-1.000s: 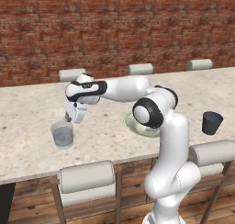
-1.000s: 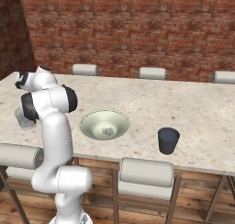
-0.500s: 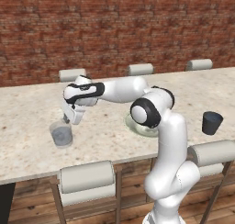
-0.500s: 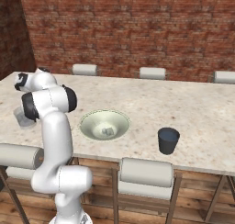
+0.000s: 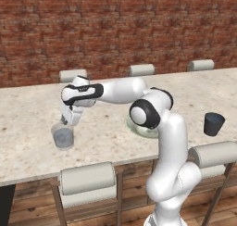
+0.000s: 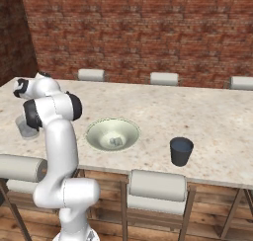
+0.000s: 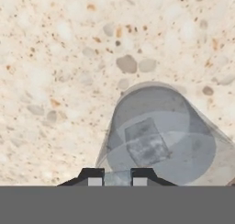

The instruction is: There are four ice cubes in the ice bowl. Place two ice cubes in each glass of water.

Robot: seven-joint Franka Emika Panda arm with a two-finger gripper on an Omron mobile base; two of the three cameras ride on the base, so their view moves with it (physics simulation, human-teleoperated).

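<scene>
Left base view: the tool (image 5: 65, 123) is now hanging over the clear glass (image 5: 62, 136) at middle left, having drifted nearer. Right base view: two cubes are lying in the ice bowl (image 6: 99, 128), centre. Hand view: the tool (image 7: 117, 176) is gripping an ice cube (image 7: 117, 177) above another cube (image 7: 147, 143) already resting in the glass; release looks next.

The hand (image 5: 68, 122) hangs just above the open mouth of the see-through glass (image 5: 62, 136), with nothing between them; a pale cube (image 7: 146, 142) already lies inside the glass and a second cube (image 7: 117, 177) sits between the fingertips. Around this glass the speckled surface (image 5: 28, 128) lies bare on every side. The ice bowl (image 6: 112, 134) stands well apart toward the middle, partly hidden behind the arm's own elbow in the left base view, and the dark glass (image 6: 181, 151) stands farther off still. Padded stools (image 5: 88, 178) line the near edge below the surface.
</scene>
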